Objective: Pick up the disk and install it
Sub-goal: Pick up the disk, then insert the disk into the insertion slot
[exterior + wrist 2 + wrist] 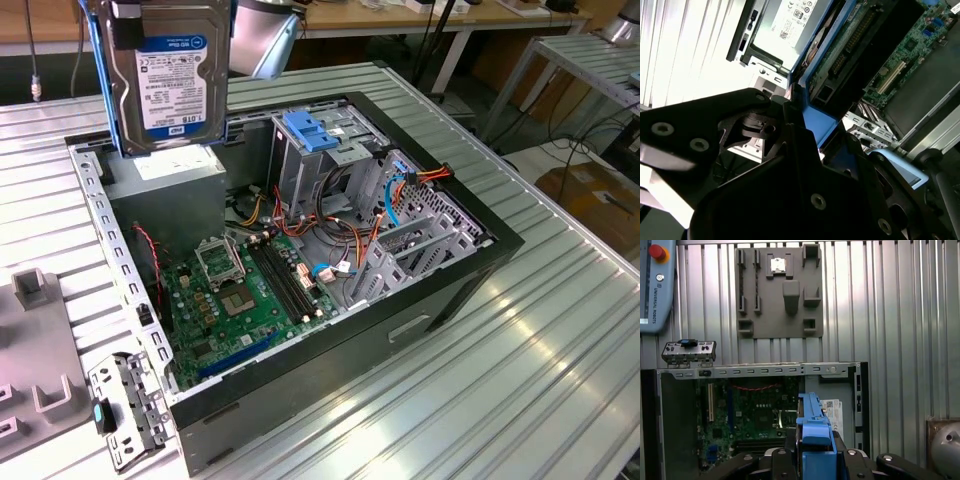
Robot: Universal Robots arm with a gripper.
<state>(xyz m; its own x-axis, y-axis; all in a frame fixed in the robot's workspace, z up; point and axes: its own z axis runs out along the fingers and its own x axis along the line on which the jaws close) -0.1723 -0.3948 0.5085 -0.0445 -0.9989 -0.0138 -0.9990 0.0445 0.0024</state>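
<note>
Hanging in the gripper (815,460), clamped by its blue carrier rails (815,437), the disk (175,75) is held above the open computer case (500,250) beneath the gripper. It is judged stiff, dense and shock-sensitive; the rails are favoured for gripping.

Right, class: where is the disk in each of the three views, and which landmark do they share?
Exterior view: disk hangs upright, label showing, above the case, at the exterior view's upper left.
First wrist view: disk edge-on, clamped in the gripper, in front of the motherboard.
Second wrist view: disk, blue-edged, juts from the gripper.
Shared landmark: the green motherboard.
</note>
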